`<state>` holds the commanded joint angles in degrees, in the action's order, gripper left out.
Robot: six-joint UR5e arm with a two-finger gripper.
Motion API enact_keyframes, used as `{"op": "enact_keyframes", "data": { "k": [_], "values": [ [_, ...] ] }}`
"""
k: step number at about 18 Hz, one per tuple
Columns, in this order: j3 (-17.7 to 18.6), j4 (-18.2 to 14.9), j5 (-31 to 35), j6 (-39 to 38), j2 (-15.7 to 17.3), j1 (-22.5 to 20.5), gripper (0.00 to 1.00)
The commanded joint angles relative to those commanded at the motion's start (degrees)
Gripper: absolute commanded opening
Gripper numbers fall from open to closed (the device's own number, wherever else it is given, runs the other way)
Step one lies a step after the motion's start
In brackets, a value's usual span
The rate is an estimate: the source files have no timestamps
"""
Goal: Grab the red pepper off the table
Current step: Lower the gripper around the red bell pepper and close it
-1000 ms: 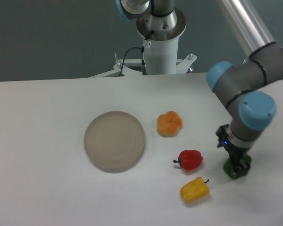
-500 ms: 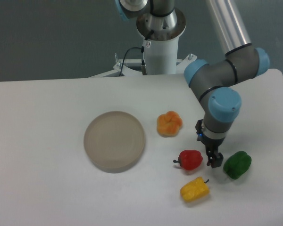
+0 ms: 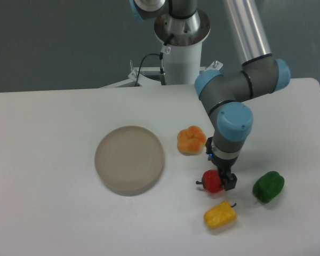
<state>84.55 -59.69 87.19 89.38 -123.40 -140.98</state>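
Note:
The red pepper (image 3: 211,181) lies on the white table (image 3: 53,213), right of centre, with its dark stem pointing left. My gripper (image 3: 224,179) is down over the pepper's right side and covers part of it. One dark finger (image 3: 230,183) shows against the pepper's right edge; the other is hidden behind the wrist. The jaws look open, and the pepper still rests on the table.
A round beige plate (image 3: 129,159) sits left of centre. An orange lobed pepper (image 3: 191,140) lies just up-left of the gripper, a yellow pepper (image 3: 220,214) just below it, and a green pepper (image 3: 268,186) to its right. The robot's base (image 3: 181,48) stands at the table's far edge.
My gripper has let go of the green pepper at the right and moved left to the red pepper. The red pepper has not moved.

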Motion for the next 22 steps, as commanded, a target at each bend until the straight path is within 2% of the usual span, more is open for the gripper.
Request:
{"op": "enact_keyframes", "data": {
  "k": [3, 13, 14, 15, 16, 17, 22],
  "values": [
    [0.0, 1.4, 0.0, -0.1, -0.6, 0.0, 1.0],
    [-0.3, 2.0, 0.0, 0.7, -1.7, 0.0, 1.0],
    [-0.3, 2.0, 0.1, 0.7, -1.7, 0.0, 0.93],
    [-0.3, 1.9, 0.0, 0.9, -1.8, 0.0, 0.8],
    [-0.3, 1.9, 0.0, 1.0, -1.8, -0.1, 0.71],
    [-0.4, 1.9, 0.0, 1.0, -1.7, -0.2, 0.65],
    [-1.1, 1.9, 0.0, 1.1, -1.5, -0.4, 0.59]
  ]
}}
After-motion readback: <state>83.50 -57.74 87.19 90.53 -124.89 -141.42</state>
